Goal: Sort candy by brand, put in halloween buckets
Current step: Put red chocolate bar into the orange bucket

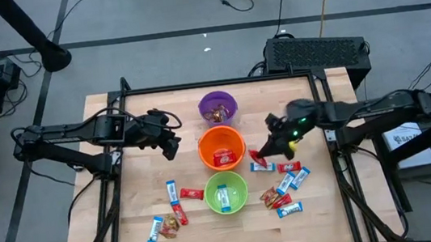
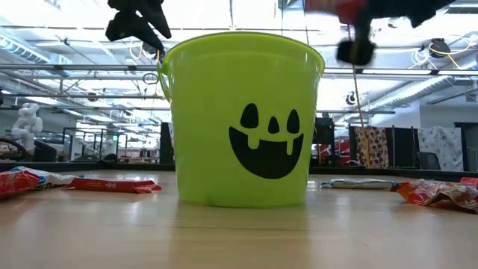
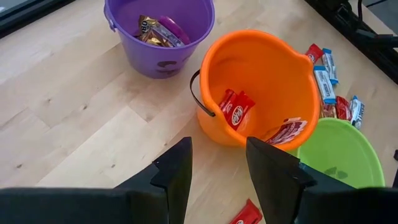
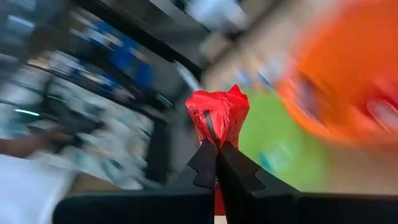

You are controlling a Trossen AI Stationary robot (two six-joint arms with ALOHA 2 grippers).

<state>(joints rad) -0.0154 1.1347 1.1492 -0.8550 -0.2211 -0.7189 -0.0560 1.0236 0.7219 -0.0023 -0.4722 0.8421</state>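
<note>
Now your right gripper (image 4: pixel 214 163) pinches a red candy (image 4: pixel 217 115) above the table's right half, just beside the orange bucket (image 1: pixel 222 148) — carry it over the rim, then release. Left gripper (image 3: pixel 217 171) hovers spread, empty.

Three buckets stand close in a line down the middle of the counter (image 1: pixel 134 122): purple bucket (image 1: pixel 218 107) far, orange bucket (image 1: pixel 221 147) in the middle, green bucket (image 1: pixel 224 193) near. Loose candy bars (image 1: pixel 288 186) litter the near right, with fewer (image 1: pixel 170 212) at near left. The far-left counter lies bare, below the left gripper (image 1: pixel 171 146).
</note>
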